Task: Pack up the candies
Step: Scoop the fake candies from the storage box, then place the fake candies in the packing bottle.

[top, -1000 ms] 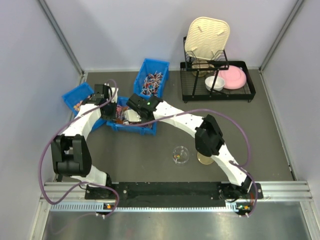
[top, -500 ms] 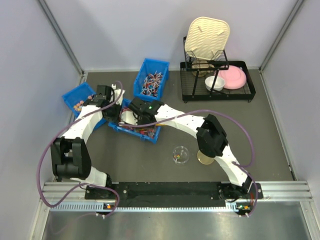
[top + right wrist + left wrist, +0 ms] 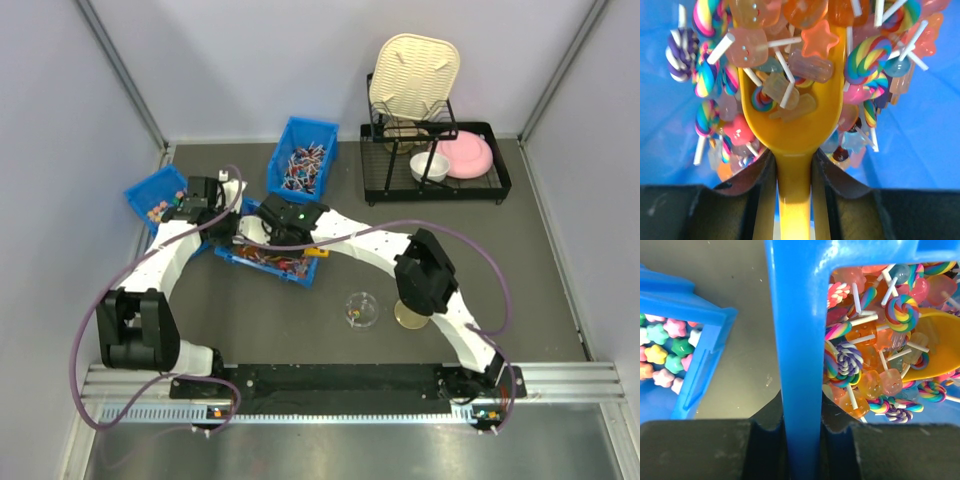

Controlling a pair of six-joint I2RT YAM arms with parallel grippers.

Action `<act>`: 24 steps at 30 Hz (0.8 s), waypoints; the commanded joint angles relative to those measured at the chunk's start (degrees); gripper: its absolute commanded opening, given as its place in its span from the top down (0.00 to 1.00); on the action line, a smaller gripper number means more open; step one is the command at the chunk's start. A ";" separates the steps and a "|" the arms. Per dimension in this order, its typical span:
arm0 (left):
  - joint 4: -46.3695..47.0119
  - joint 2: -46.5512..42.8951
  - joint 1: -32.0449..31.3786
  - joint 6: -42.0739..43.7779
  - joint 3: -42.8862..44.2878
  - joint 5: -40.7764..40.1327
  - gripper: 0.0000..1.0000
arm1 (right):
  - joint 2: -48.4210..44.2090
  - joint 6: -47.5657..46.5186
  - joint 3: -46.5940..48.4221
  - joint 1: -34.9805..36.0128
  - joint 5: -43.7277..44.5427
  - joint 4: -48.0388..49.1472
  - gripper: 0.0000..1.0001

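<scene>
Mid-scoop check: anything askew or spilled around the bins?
The middle blue bin sits skewed on the table and may be tipped. The left gripper is shut on its wall, while the right gripper holds the yellow scoop in the candies. No spill visible.

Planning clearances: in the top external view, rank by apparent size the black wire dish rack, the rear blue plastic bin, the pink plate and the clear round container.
1. Black wire dish rack
2. Rear blue plastic bin
3. Pink plate, partly behind a white bowl
4. Clear round container
</scene>
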 commanded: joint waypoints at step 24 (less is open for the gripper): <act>11.00 -6.20 6.91 -9.72 -1.80 27.19 1.00 | -30.75 9.49 -36.80 -5.43 -15.49 35.50 1.00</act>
